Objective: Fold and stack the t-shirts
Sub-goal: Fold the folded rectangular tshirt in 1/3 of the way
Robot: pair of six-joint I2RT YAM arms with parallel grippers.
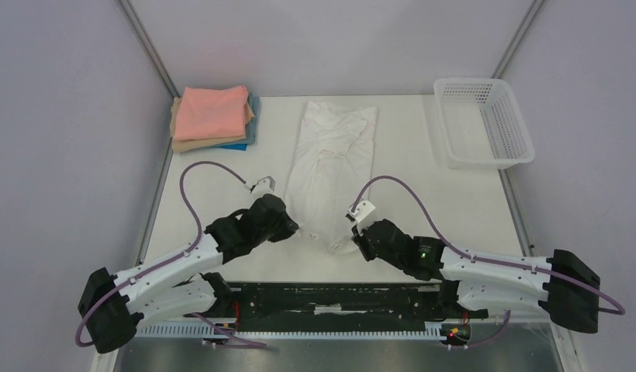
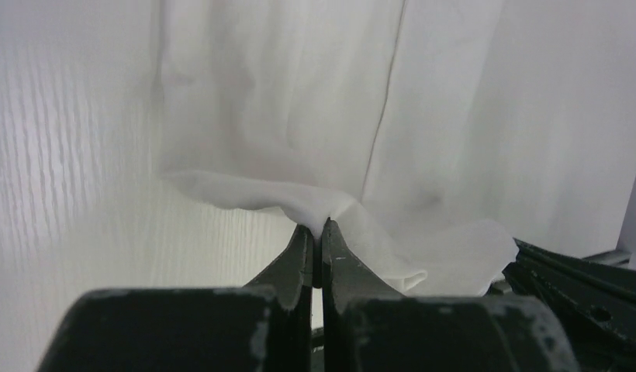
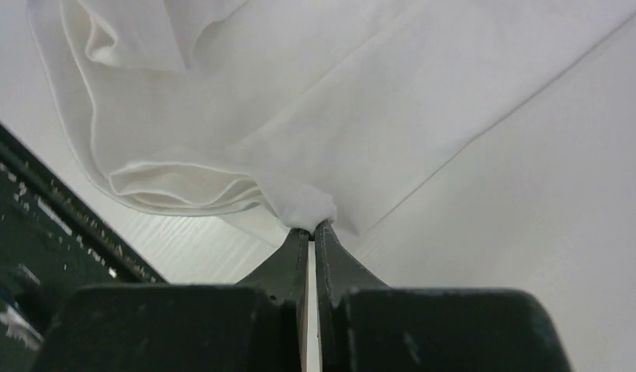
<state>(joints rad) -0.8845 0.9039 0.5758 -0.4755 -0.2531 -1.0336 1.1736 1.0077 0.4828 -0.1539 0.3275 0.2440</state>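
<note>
The white t-shirt (image 1: 334, 167) lies lengthwise at frame centre, its lower hem pinched thinly by the closed left gripper (image 1: 293, 230) and right gripper (image 1: 355, 237), so uneven lifting could let the cloth slip free.

Walls: plain pale lilac-grey panels (image 1: 323, 39) behind and on both sides.
Corner posts: left post (image 1: 147, 46) and right post (image 1: 523, 35), grey metal, slanting outward.
Bench: white top (image 1: 431, 167), faint wood grain.
Light: even, soft, weak shadows.
</note>
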